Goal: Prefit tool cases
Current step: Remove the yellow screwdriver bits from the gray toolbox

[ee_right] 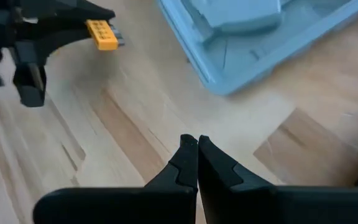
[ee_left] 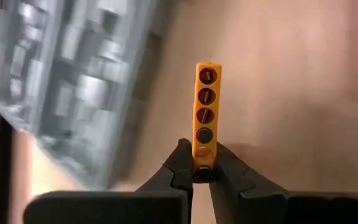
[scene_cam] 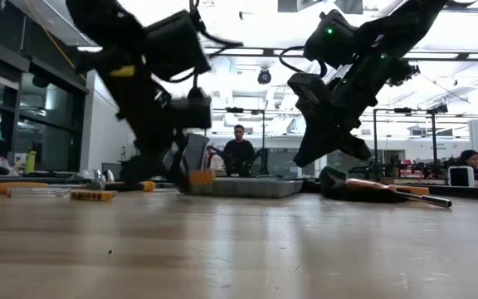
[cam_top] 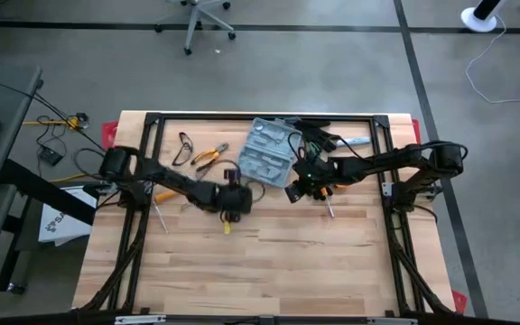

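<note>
The grey-blue tool case [cam_top: 269, 152] lies open and flat on the wooden table, far of centre; it also shows in the left wrist view [ee_left: 73, 87] and the right wrist view [ee_right: 253, 37]. My left gripper [cam_top: 231, 215] hangs near the case's near-left corner, shut on a small yellow bit holder [ee_left: 206, 112] that has a row of dark round sockets. My right gripper [ee_right: 197, 142] is shut with nothing between its fingers, above bare wood just near of the case [cam_top: 293, 192]. My left gripper pinches one end [ee_left: 204, 163] of the yellow bit holder between its two fingertips. The holder sticks straight out ahead of the fingers, in line with them, slanting down toward the table. Whether its free end [ee_left: 207, 67] touches the wood, I cannot tell.
Orange-handled pliers [cam_top: 208, 155] and a dark loop of glasses [cam_top: 184, 147] lie left of the case. A screwdriver [cam_top: 329, 208] lies near my right gripper, another [cam_top: 158, 203] at the left. Dark tools [cam_top: 319, 137] lie far right of the case. The table's near half is bare wood.
</note>
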`<state>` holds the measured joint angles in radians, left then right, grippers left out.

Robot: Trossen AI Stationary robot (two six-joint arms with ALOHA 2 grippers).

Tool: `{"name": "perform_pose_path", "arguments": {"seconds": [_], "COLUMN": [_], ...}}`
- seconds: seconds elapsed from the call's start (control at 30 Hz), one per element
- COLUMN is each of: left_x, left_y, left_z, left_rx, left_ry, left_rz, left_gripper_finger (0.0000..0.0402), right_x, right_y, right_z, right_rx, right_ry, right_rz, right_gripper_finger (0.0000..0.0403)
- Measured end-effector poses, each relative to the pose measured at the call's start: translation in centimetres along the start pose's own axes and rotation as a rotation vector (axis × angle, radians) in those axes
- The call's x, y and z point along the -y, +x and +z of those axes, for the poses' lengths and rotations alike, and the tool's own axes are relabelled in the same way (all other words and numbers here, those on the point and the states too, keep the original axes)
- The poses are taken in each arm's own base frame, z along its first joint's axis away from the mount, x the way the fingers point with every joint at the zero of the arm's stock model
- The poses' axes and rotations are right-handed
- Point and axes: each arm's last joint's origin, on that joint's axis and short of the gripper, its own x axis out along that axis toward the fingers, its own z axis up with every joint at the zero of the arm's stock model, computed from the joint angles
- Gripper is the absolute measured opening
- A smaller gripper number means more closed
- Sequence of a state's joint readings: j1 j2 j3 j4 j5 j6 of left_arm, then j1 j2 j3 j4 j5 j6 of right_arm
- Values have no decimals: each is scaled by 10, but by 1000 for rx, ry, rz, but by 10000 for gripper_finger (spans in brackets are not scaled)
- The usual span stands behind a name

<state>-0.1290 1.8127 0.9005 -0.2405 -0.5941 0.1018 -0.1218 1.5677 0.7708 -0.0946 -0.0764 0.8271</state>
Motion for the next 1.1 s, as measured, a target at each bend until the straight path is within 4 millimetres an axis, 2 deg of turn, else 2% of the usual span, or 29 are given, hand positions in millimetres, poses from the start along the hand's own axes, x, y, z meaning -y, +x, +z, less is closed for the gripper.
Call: {"name": "perform_pose_path", "arguments": {"seconds": [0.17,0.37,0.5,0.8,1.1], "left_x": [24,35,39,44,46], "left_y": [7,1,-2,-16,-37], "left_z": [1,8,11,12,13], "left_rx": [-25,-11,-13,-21,-18], "left_ry": [-3,-64,-124,-239,-354], "left_rz": [-10,-51,-117,-246,-324], "left_gripper_finger": [23,98,123,130,131], "right_x": [2,3,3,1,-12], "right_y": [0,0,0,0,1], "right_z": [-2,-3,-3,-6,-22], "right_rx": [-22,-33,-35,-44,-82], "right_ry": [-23,-47,-60,-88,-114], "right_rz": [-18,-27,-27,-26,-2], "right_gripper_finger": [0,0,0,0,0]}}
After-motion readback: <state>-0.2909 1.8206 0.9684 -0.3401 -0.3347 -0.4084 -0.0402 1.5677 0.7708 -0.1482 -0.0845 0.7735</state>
